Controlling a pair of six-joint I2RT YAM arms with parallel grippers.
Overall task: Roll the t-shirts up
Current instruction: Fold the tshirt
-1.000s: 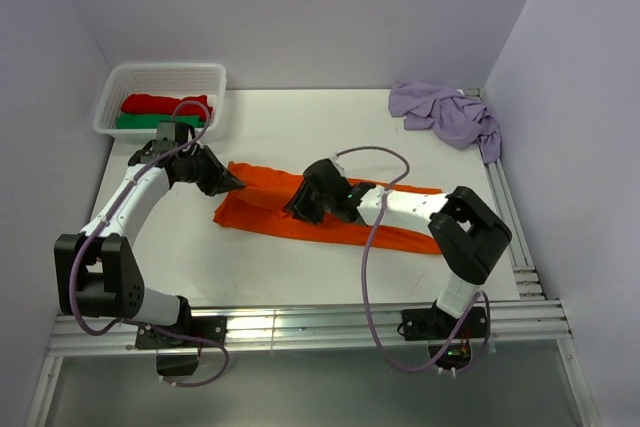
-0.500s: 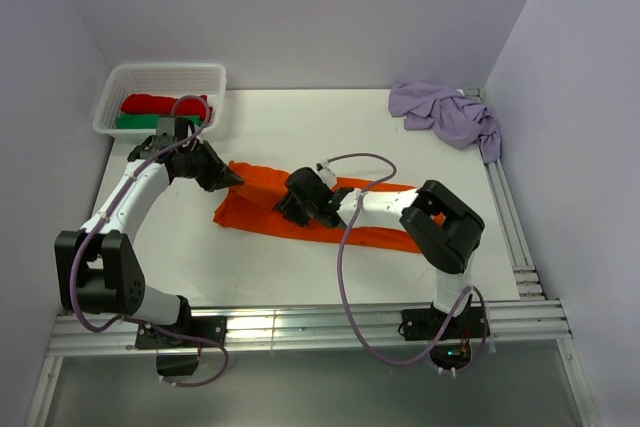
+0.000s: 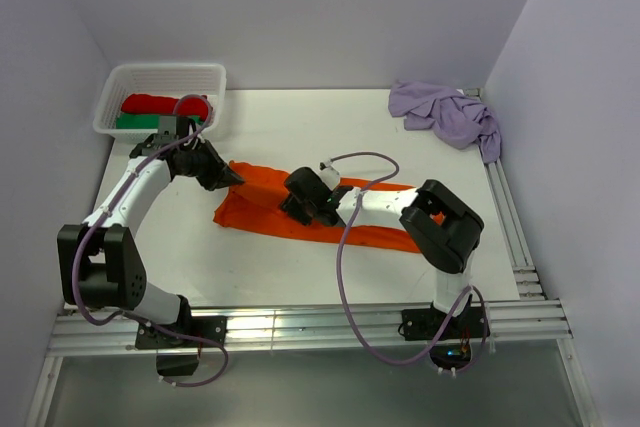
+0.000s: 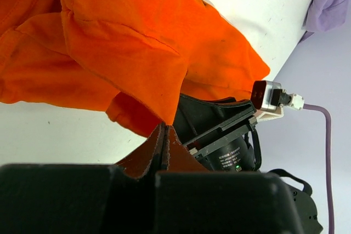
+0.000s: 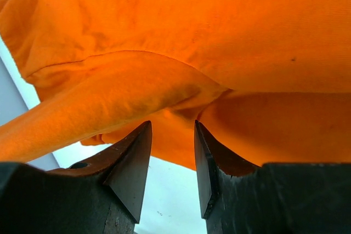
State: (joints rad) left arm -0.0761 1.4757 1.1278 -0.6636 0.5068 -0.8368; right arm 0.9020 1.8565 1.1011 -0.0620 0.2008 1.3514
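The orange t-shirt (image 3: 262, 205) lies folded into a long strip across the middle of the table. My left gripper (image 3: 234, 179) is shut on its far left corner; in the left wrist view the cloth (image 4: 126, 47) runs into the closed tips (image 4: 164, 130). My right gripper (image 3: 292, 209) is open and low over the strip's middle; in the right wrist view the orange cloth (image 5: 219, 36) hangs just beyond the open fingertips (image 5: 173, 135), not pinched. The lilac t-shirt (image 3: 445, 112) lies crumpled at the far right. The red (image 3: 150, 104) and green (image 3: 135, 122) t-shirts are in the basket.
A white mesh basket (image 3: 160, 75) stands at the far left corner. Purple cables loop over both arms. Walls close in on the left, back and right. A metal rail (image 3: 300, 325) runs along the near edge.
My right gripper moved left along the orange strip in the first half second, then held still. My left gripper stayed on the corner.
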